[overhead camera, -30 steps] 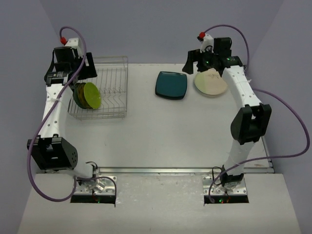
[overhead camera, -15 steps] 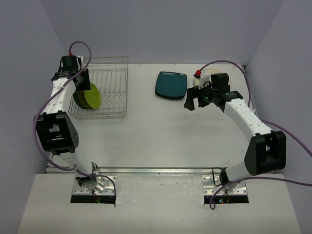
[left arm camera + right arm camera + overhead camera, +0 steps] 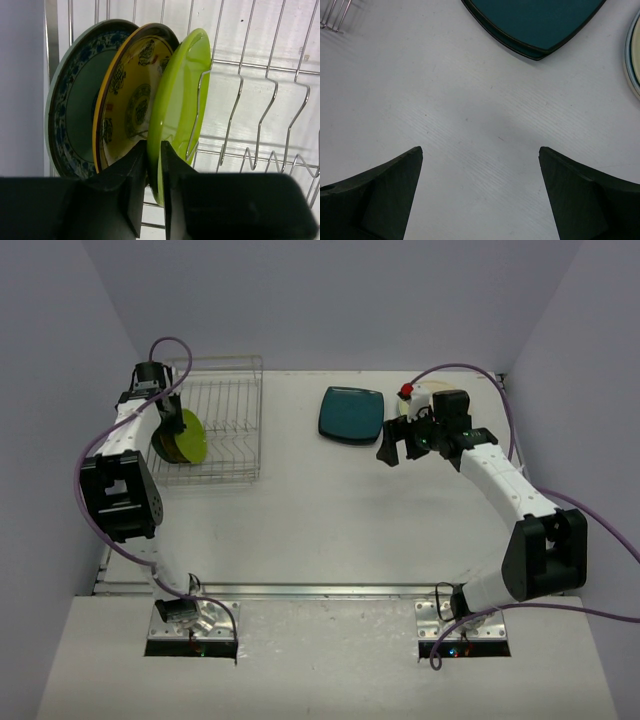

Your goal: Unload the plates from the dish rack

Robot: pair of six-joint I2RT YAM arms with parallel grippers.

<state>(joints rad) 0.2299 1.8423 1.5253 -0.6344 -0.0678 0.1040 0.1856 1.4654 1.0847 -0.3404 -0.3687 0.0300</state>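
Observation:
The dish rack stands at the far left of the table. In it three plates stand on edge: a blue patterned plate, a yellow patterned plate and a yellow-green plate. My left gripper is shut on the yellow-green plate's rim, one finger on each face. A dark teal plate lies flat on the table, and a cream plate lies right of it, mostly behind my right arm in the top view. My right gripper hangs open over bare table near the teal plate.
The rack's upright slot wires stand to the right of the held plate. A grey wall runs close along the rack's left side. Purple cables loop from both arms.
My left gripper came down into the rack and shut on the yellow-green plate's rim. My right arm drew back from the cream plate toward the table's middle, still open.

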